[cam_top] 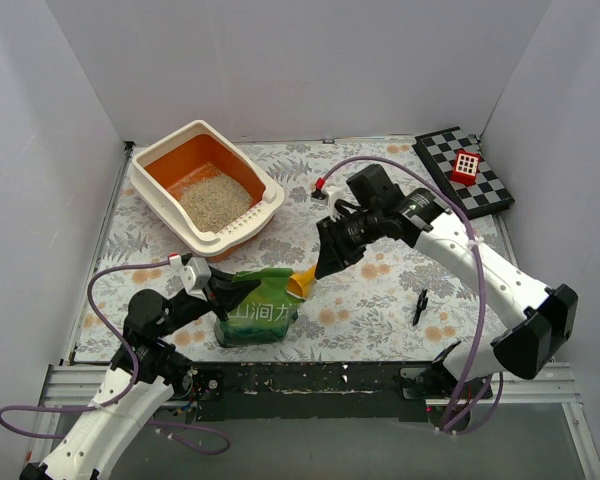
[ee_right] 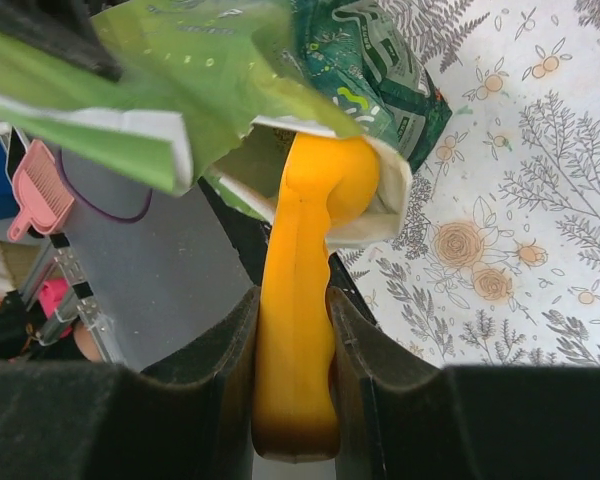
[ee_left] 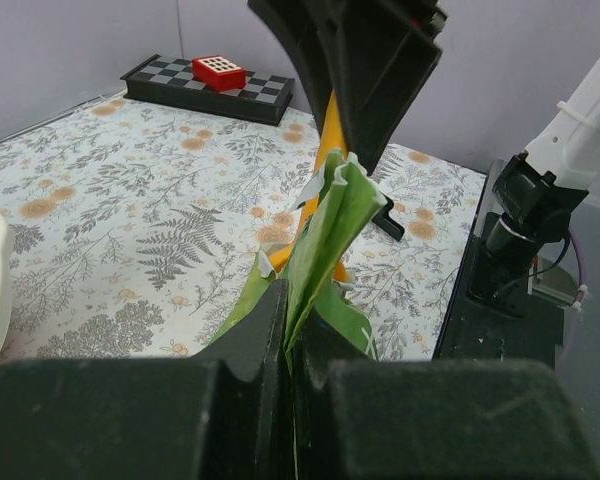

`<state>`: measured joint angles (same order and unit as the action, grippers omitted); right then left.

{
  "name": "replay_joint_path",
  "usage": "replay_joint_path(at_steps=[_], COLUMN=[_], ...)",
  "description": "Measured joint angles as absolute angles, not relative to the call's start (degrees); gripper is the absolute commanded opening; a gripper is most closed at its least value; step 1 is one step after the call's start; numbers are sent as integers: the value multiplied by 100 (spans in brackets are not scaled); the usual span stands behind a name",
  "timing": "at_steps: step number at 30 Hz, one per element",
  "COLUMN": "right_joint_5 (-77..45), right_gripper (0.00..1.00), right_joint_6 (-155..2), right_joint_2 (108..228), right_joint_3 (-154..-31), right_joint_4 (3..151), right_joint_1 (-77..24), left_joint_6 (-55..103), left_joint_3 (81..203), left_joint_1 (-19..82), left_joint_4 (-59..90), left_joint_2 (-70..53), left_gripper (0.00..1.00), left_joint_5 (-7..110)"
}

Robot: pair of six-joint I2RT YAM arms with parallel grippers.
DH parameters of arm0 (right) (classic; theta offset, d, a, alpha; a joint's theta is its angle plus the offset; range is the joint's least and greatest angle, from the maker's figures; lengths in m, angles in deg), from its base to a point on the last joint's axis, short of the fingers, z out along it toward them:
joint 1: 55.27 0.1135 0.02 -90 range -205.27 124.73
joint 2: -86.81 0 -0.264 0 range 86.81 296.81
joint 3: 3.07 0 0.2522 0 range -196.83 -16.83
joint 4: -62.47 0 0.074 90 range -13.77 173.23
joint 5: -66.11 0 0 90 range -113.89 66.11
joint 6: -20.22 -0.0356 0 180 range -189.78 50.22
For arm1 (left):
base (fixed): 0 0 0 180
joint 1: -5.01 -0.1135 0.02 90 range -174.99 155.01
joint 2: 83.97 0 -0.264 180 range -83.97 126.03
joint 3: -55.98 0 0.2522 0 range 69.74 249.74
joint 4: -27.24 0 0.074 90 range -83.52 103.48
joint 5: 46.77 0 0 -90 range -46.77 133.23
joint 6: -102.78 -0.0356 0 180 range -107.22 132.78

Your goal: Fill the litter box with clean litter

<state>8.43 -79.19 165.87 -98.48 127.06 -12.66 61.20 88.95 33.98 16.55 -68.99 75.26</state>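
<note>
Your litter box (cam_top: 193, 128), far-left tabletop corner: litter (cam_top: 216, 200) thin, more needed | left gripper (cam_top: 242, 291) pinches green bag (cam_top: 258, 320) | right gripper (cam_top: 323, 268) clamps yellow scoop (ee_right: 300, 300) inside it

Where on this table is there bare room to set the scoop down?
Bare tablecloth lies between the green bag and the small black object, and at the left edge on the near side of the litter box. Crowded: the bag's mouth, where the left gripper pinches the edge and the right gripper holds the yellow scoop.
</note>
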Motion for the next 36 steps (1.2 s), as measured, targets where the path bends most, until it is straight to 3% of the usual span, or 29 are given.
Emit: replay_joint_path(at_steps=[11,16,24,30,36], right_joint_5=[1197,1647,2569,2871,2318], right_gripper=[1,1,1,1,1], right_joint_6=[-8364,-8657,-9853,-11737,-13531], right_joint_2=[18030,18579,18823,18819,18821], right_joint_3=[-10202,-9798,-8508,-7042,-5776], right_joint_4=[12852,12151,9666,6350,3425], right_joint_1=[-1172,-1047,-868,-759,-569], left_joint_6=[6057,6051,6022,5998,5919], left_joint_3=[8888,8888,8886,8886,8886], left_joint_1=[3398,3398,3400,3400,3400], left_joint_4=[1566,1566,1389,1131,1039], left_joint_2=[-6919,-6880,-6812,-6866,-6823], left_gripper=[0,0,0,0,0], left_joint_5=[7452,7454,7437,7306,7255])
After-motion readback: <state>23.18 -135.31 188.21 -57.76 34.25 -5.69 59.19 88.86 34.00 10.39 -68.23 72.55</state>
